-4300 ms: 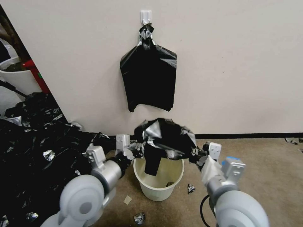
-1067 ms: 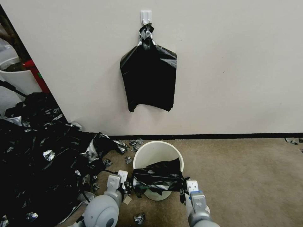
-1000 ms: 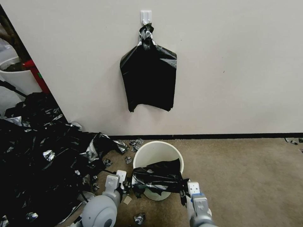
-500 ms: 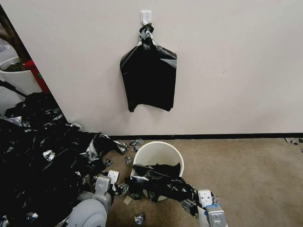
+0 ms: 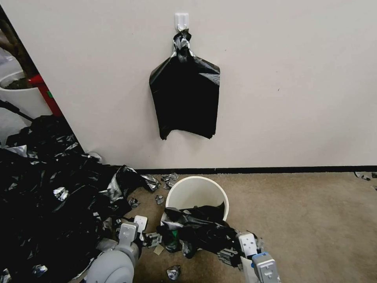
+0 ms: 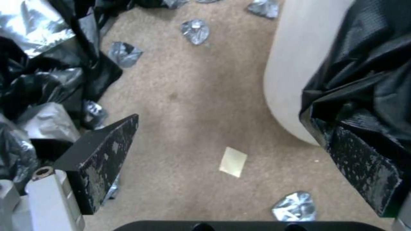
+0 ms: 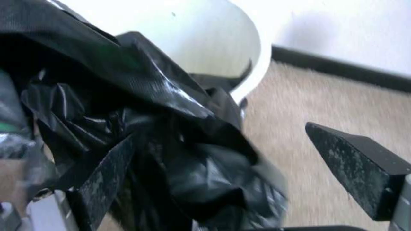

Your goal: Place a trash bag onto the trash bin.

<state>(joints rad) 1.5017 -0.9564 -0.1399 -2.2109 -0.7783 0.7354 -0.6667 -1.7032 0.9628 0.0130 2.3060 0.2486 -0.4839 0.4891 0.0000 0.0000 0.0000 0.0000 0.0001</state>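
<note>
No readable brands, labels or writing anywhere you're looking.

The trash bin (image 5: 196,192) is sitting lower centre of the head frame on the carpet (image 5: 306,220), just off the wall (image 5: 294,78). The trash bag (image 5: 200,232) is lying bunched over the bin's near rim and spilling down its front, not spread round the rim.

The left gripper (image 5: 151,238) is sitting lower left of the bin. In the left wrist frame its fingers (image 6: 100,157) are spread wide with bare carpet and a small tan paper scrap (image 6: 233,157) between them. The other finger, lower right in that frame, is touching the bag's film (image 6: 368,80); it's gripping nothing.

The right gripper (image 5: 231,253) is sitting at the lower right of the bin, against the bag's trailing end. In the right wrist frame its jaws are spread too: one finger (image 7: 102,186) is buried in the film (image 7: 171,154), the other is standing clear over the carpet.

Versus 0.5 s ago: the bag is sagging a little lower down the bin's front, and the right gripper is sitting slightly further left.

The sheaf of black bags (image 5: 184,98) is hanging from the white wall hook (image 5: 181,20), upper centre. The black film pile (image 5: 47,188) is covering the left side of the frame.
</note>
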